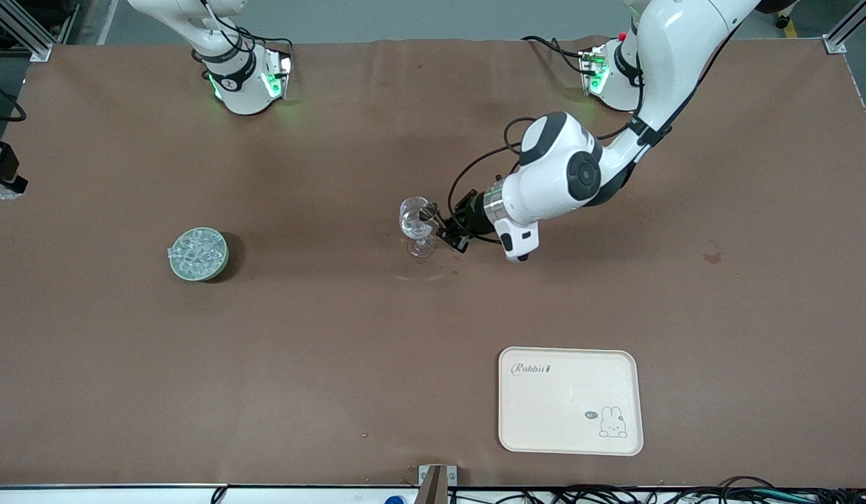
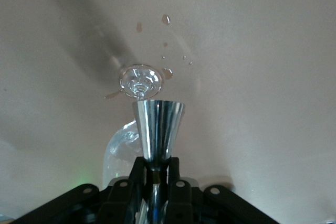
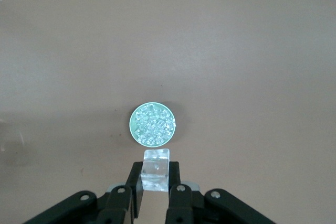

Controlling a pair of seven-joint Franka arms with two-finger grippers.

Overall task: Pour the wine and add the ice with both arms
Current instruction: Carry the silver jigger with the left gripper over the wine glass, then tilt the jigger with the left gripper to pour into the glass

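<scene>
- Left gripper [image 1: 435, 222]: clenched on a metal measuring cup [image 2: 157, 129], held tipped on its side against the bowl of the wine glass [image 1: 416, 227], near mid-table.
- Right gripper [image 3: 155, 182]: clamped on one ice cube [image 3: 156, 170], high above the table, with the green bowl of ice [image 3: 153, 124] below and ahead of its fingertips. In the front view the right arm's base shows; the gripper itself is partly out of frame.
- Ice: heaped in the green bowl [image 1: 199, 254], well apart from the left gripper, toward the right arm's end of the table. One cube is in the right gripper.
- Tray [image 1: 570, 400]: nothing on it, well apart from both grippers.
- Risk, glass: the stemmed glass is top-heavy; a sideways nudge from the cup rim would likely tip it.
- Risk, spill: brownish drops [image 2: 166, 19] already lie on the table beside the glass foot; a pour off the rim would add more.
- Risk, cube: the clear cube looks slick and is pinched by narrow fingers; it may slip out, or splash if dropped from a height into the glass.
- View differences: the left wrist view shows the cup and the drops, barely legible in the front view. The right wrist view shows the gripped cube more clearly than the front view. The front view alone shows how glass, bowl and tray are spaced.
</scene>
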